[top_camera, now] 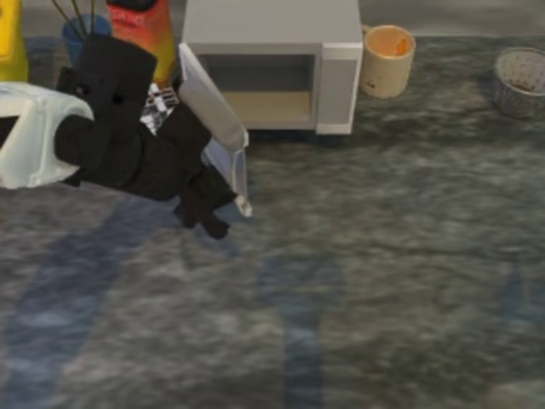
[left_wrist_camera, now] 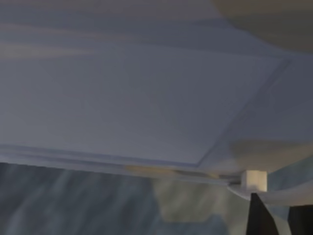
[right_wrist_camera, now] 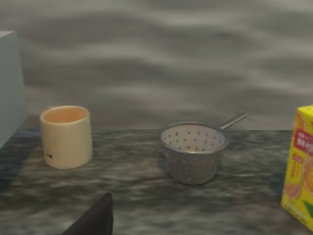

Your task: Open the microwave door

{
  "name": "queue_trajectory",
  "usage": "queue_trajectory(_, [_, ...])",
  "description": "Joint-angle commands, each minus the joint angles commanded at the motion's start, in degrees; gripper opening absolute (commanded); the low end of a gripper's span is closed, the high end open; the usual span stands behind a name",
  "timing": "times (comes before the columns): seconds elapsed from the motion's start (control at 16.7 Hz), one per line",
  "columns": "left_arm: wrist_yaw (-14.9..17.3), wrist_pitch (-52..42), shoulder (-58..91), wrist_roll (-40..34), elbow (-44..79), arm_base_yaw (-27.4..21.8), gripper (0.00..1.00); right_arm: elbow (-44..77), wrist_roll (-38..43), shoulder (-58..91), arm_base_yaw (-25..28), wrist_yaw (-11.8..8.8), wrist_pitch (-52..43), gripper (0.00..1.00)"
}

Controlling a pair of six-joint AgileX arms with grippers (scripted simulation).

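Left hand (top_camera: 223,215) at door's free edge, fingers around pale handle (top_camera: 243,207), you grip it. Microwave (top_camera: 272,64) at desk's back; microwave door (top_camera: 213,119) swung wide, beige cavity exposed. Task nearly done. Right hand barely seen.

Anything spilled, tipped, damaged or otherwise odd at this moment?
Nothing stands out. The silver-grey microwave door hangs swung open from the boxy silver-grey microwave, with the left gripper at its outer edge. The beige mug and the perforated metal colander stand upright, nothing spilled.
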Motion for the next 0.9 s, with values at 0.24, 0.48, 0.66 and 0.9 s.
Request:
queue_trajectory(0.24, [0.88, -0.87, 0.1, 1.8, 0.23, 0.8, 0.0, 0.0, 0.0, 0.0, 0.0, 0.0, 0.0, 1.0])
queue_trajectory(0.48, [2.17, -1.95, 0.03, 4.3, 0.65, 1.99, 0.0, 0.0, 0.0, 0.0, 0.0, 0.0, 0.0, 1.0])
queue_trajectory(0.66, [2.41, -2.22, 0.08, 4.78, 0.67, 2.21, 0.0, 0.0, 0.0, 0.0, 0.0, 0.0, 0.0, 1.0])
queue_trajectory(0.9, [2.41, -2.22, 0.08, 4.78, 0.67, 2.21, 0.0, 0.0, 0.0, 0.0, 0.0, 0.0, 0.0, 1.0])
